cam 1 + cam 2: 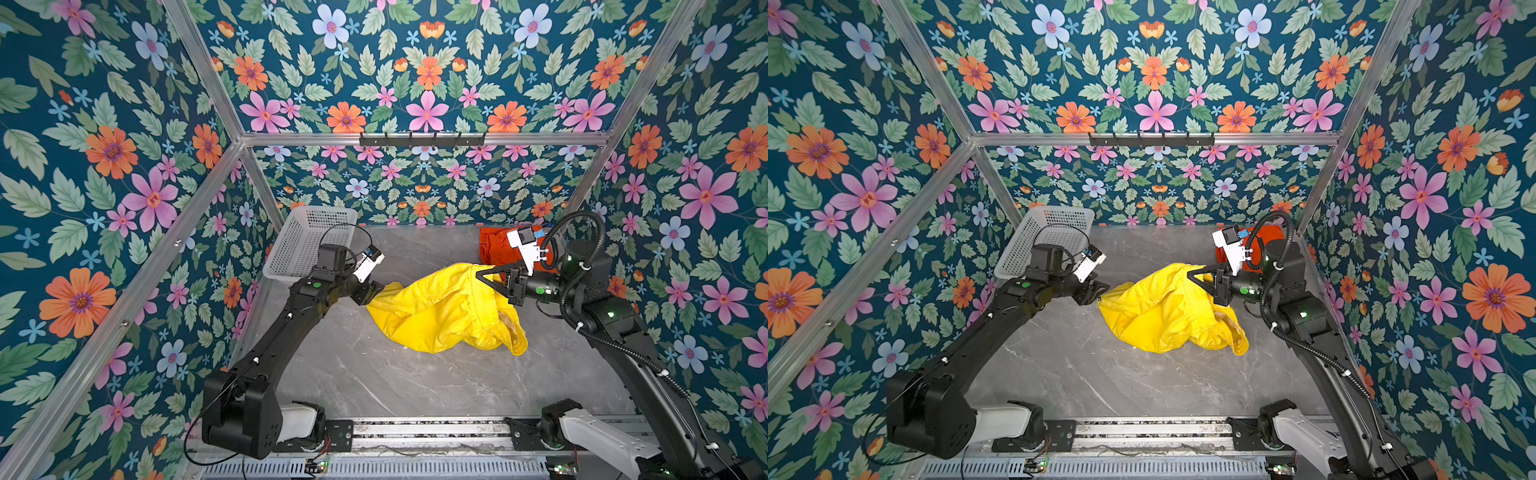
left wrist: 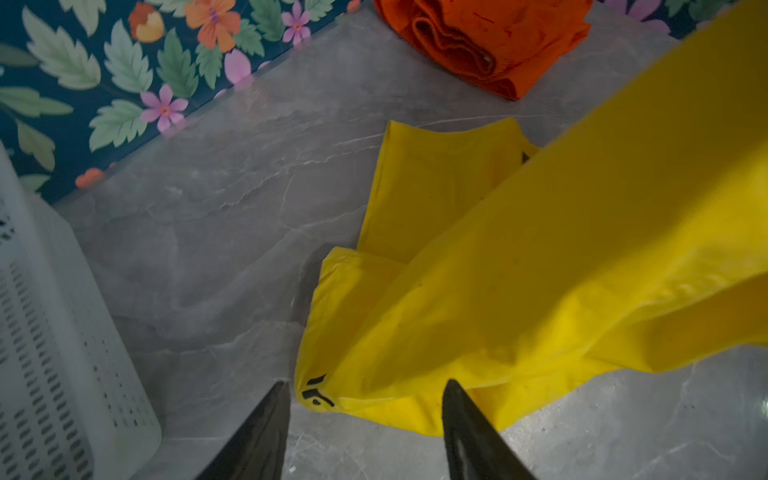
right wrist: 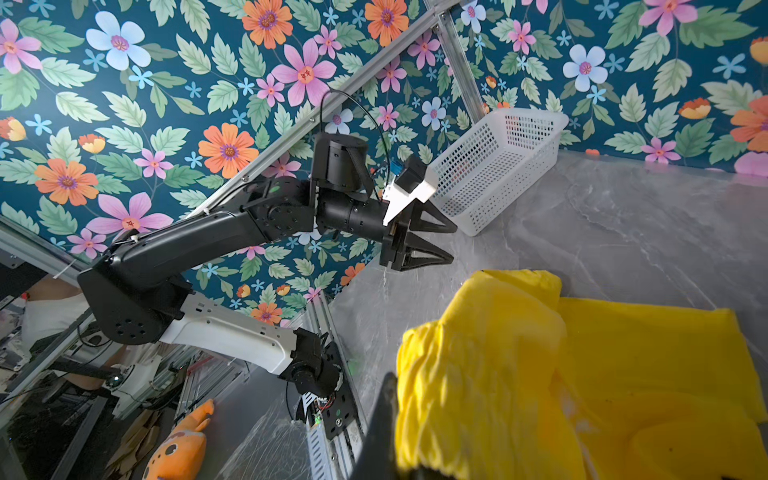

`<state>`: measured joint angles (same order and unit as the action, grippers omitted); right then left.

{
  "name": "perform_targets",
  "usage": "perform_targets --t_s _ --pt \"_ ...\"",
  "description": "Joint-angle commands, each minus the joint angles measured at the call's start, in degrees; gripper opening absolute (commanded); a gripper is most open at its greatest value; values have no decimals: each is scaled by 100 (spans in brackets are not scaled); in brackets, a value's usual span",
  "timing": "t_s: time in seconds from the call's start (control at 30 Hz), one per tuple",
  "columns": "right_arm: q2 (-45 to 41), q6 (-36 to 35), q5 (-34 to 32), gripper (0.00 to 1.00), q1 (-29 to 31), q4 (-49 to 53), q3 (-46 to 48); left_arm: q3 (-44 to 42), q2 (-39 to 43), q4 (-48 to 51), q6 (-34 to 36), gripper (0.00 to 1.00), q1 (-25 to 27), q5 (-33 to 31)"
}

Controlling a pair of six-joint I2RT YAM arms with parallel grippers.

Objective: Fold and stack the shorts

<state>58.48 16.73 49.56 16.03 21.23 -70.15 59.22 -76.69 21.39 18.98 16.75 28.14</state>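
My right claw (image 1: 480,278) pinches an edge of the yellow shorts (image 1: 440,316), holding it above the tabletop (image 1: 374,374); the rest sags onto it. My left claw (image 3: 454,243) stands spread, just off their other end. The orange shorts (image 1: 492,245) lie in the back corner.

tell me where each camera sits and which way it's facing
Top views: mounted high at the robot's base side, both looking down at the yellow shorts on the table; both arms show, left gripper open, right gripper shut on the shorts.
Left wrist: behind its own fingers, facing the yellow shorts' leg and orange shorts.
Right wrist: facing across the table to the left gripper and basket; one own finger shows.
Shared: both wrist views catch the basket.
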Motion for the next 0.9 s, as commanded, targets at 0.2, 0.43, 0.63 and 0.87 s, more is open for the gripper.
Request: perform_targets --t_s 0.2,0.43,0.63,0.87 --pt "512 762 -565 0 -484 362 -713 -1016 -94 -1105 25 56 -32 9" --pt "935 1373 -1609 0 -1058 588 -528 -1060 -674 -1345 1036 55 -14 -3" --pt "1224 1429 -2235 0 -1554 679 -88 -622 -1491 -1500 1052 56 -10 -270" --pt "1368 1447 -2311 0 -2026 500 538 -25 -2191 -1561 872 57 19 356"
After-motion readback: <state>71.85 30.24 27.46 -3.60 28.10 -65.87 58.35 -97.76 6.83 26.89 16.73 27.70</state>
